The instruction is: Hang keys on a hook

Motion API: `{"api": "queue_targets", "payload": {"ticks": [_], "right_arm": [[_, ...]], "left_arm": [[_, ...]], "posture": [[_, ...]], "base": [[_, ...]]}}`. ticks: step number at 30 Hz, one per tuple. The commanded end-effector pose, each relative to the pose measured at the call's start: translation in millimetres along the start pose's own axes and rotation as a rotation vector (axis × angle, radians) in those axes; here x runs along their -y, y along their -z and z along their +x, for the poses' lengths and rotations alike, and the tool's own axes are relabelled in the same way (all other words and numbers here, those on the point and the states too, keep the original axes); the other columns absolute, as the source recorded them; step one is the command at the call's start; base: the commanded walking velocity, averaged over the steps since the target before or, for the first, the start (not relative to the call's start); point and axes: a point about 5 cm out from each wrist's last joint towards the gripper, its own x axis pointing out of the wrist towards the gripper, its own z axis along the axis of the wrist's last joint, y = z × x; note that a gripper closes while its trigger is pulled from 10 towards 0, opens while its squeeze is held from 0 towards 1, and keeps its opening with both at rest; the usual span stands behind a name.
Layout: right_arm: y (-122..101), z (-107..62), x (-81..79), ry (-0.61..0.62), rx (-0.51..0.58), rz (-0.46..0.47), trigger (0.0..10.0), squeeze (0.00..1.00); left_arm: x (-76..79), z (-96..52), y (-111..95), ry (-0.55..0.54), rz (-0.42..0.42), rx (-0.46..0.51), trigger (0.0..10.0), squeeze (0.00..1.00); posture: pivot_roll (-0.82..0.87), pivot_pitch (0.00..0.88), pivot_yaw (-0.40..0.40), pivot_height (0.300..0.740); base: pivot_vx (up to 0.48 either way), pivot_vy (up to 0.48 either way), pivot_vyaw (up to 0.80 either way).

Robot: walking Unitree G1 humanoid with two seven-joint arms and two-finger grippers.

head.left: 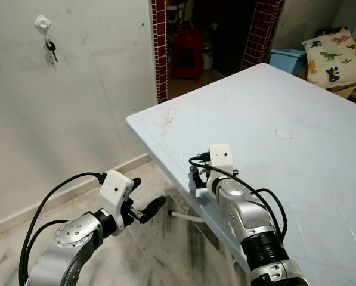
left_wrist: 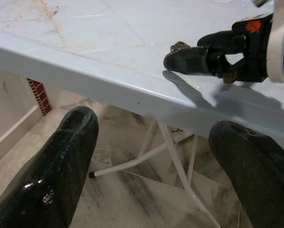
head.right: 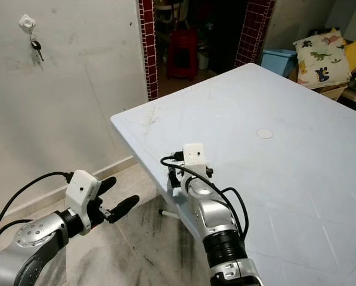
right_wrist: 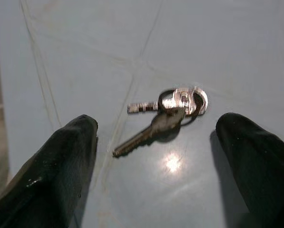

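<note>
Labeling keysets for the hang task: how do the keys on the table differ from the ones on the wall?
The keys on the table lie flat on the pale blue table near its edge; the keys on the wall hang from the white hook.
The table keys sit between the right gripper's open jaws; the wall keys are far from both grippers.
The table keys look metallic; the wall keys look dark.
Both are small bunches.

- Lived-in home, plain utility/entry rm w/ scuffed white wall [head.left: 94, 89]
- Wall hook [head.left: 42, 23] w/ keys [head.left: 50, 49] hanging
- Pale blue plastic table [head.left: 297, 95] on streaked tile floor [head.left: 160, 250]
- Red-tiled doorway [head.left: 160, 47], red stool [head.left: 187, 53] beyond
- Dinosaur-print pillow [head.left: 330, 56] by blue bin [head.left: 287, 59]
</note>
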Motion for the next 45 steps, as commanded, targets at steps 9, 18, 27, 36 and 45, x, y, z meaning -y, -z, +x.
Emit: {"api": "queue_targets", "payload": {"ticks": [9,18,27,36,45], "right_arm": [[5,4.5,-1.5,0.02,-0.006,0.008,2.8,0.0],[-1,11.2,-2.2,0.038,0.006,0.064,10.0,0.0],[4,15.5,0.4,0.044,-0.006,0.115,0.0,0.0],[5,18.2,0.9,0.054,-0.004,0.124,0.0,0.0],[6,19.6,1.1,0.054,-0.003,0.115,0.0,0.0]], "left_arm": [[2.8,-1.4,-3,0.015,0.005,-0.002,10.0,0.0],[6.9,0.1,-5,0.033,0.001,0.001,10.0,0.0],[9.5,0.5,-4,0.037,0.0,0.001,10.0,0.0],[9.0,1.0,-6,0.038,0.002,0.002,10.0,0.0],[14.6,4.9,-7,0.075,-0.001,0.006,10.0,0.0]], "posture": [[0.1,0.032,0.002,0.74],[0.1,0.033,0.006,0.74],[0.11,0.033,0.006,0.74],[0.11,0.033,0.008,0.74],[0.1,0.034,0.008,0.74]], "base": [[0.0,0.0,0.0],[0.0,0.0,0.0],[0.0,0.0,0.0],[0.0,0.0,0.0],[0.0,0.0,0.0]]}}
